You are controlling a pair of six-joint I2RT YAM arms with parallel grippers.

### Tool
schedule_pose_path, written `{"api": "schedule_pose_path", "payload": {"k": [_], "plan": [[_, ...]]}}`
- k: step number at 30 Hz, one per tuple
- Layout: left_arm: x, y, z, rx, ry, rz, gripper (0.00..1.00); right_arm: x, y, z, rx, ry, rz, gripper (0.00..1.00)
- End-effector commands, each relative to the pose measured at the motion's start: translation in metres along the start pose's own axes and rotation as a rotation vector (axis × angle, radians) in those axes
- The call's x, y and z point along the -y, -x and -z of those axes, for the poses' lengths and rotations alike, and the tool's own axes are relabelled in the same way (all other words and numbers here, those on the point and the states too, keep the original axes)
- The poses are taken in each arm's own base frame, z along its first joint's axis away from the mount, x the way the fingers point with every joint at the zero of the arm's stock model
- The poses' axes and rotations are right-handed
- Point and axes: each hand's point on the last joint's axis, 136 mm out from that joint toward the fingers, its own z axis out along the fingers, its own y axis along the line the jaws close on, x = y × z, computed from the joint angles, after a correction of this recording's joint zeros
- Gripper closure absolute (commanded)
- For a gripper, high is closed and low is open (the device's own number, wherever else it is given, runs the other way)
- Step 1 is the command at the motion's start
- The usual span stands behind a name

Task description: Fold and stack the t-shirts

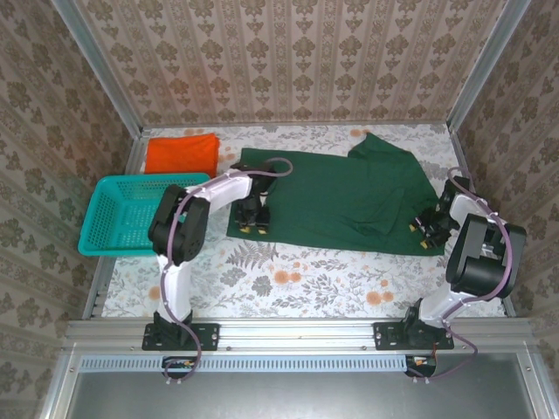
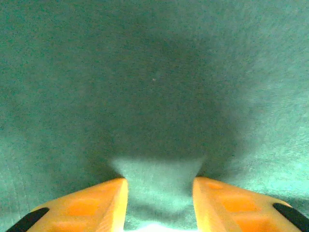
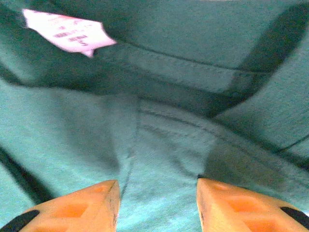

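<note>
The dark green t-shirt [image 1: 332, 192] lies spread across the middle of the table, with a sleeve folded up at its back right. The orange t-shirt [image 1: 181, 154] lies folded flat at the back left. My left gripper [image 1: 253, 224] is low over the green shirt's near left edge. In the left wrist view its orange fingers [image 2: 104, 205] stand apart with flat green cloth [image 2: 154, 96] under them; the left gripper [image 2: 159, 186] is open. My right gripper [image 1: 425, 226] is at the shirt's near right corner. The right gripper [image 3: 157, 188] is open over a seam near the white label [image 3: 67, 31].
A teal mesh basket [image 1: 92, 218] stands at the left edge of the table, beside the left arm. Patterned walls close in the back and both sides. Bare floral tabletop [image 1: 297, 279] runs between the green shirt and the arm bases.
</note>
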Motion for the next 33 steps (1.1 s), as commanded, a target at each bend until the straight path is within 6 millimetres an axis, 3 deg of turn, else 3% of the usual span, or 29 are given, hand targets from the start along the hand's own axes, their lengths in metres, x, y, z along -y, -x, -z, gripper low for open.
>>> {"api": "schedule_pose_path", "payload": {"k": [1,8,14,21,24,27,30,33], "plan": [[-0.021,-0.018,-0.016,-0.028,0.055,0.01,0.59,0.027,-0.004,-0.004,0.001,-0.129,0.008,0.52],[-0.032,-0.067,-0.02,-0.066,0.069,-0.008,0.58,0.047,-0.007,-0.002,0.011,-0.197,-0.028,0.51],[-0.029,-0.113,-0.022,-0.119,0.066,-0.032,0.56,0.054,-0.015,0.003,0.024,-0.189,-0.05,0.5],[-0.031,-0.151,-0.014,-0.172,0.052,-0.016,0.51,0.059,-0.008,0.023,0.097,-0.213,-0.057,0.45],[-0.029,-0.147,0.006,-0.14,0.044,-0.021,0.45,0.049,-0.003,0.043,0.155,-0.159,-0.056,0.42],[-0.028,-0.128,0.033,-0.066,0.065,-0.047,0.35,0.018,-0.006,0.062,0.207,-0.009,-0.022,0.41],[-0.021,-0.109,0.05,-0.021,0.046,-0.056,0.34,-0.016,-0.026,0.065,0.184,0.087,0.066,0.42],[-0.012,-0.098,0.051,-0.003,0.022,-0.076,0.34,-0.037,-0.053,0.055,0.14,0.105,0.148,0.43]]}}
